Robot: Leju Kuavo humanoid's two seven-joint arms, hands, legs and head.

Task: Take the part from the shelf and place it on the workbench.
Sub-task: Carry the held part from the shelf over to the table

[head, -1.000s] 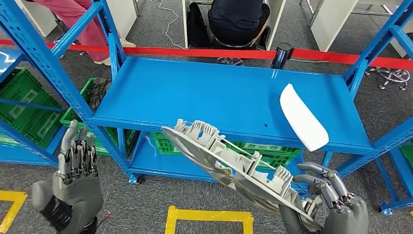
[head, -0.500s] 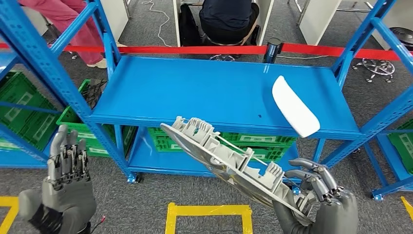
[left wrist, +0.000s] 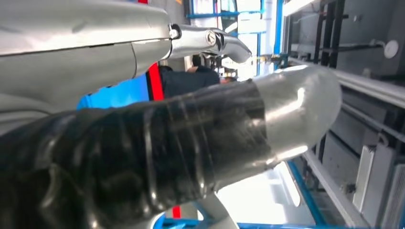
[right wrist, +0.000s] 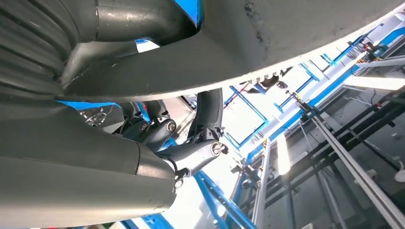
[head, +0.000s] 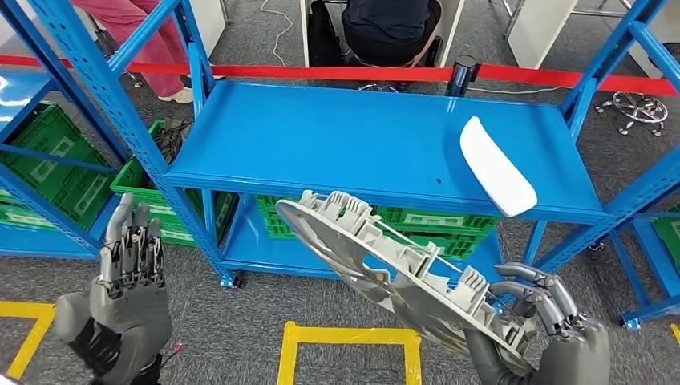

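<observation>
Part: big flat grey plastic part with ribs (head: pixel 385 265), held tilted in front of the blue metal shelf (head: pixel 321 144) | right hand (head: pixel 553 345) fingers clamped on its low edge | left hand (head: pixel 124 297) fingers apart, holding nothing | looks light, stiff, long, may tip; hold nearer middle.

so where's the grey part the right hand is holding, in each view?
Head view: the grey part runs tilted from the picture's centre down to the right hand, in front of the blue shelf.
Left wrist view: I cannot make it out.
Right wrist view: its smooth grey underside spans the upper area, close to the camera.
Shared landmark: the blue shelf framing.
</observation>
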